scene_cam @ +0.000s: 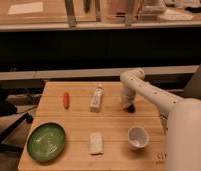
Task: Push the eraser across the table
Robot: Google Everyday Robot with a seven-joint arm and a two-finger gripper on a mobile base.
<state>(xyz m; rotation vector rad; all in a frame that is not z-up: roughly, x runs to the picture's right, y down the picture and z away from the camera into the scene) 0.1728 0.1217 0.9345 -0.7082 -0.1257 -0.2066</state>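
gripper (127, 104) beside eraser (132, 108), right part of table (114, 126)

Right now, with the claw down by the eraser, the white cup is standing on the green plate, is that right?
Not quite: the camera view shows the white cup standing on the bare table, apart from the green plate. The claw is down by the eraser.

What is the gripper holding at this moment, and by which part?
It cannot be told. The gripper is low over the table, right of the white tube, with the black eraser at its tip; no hold is visible.
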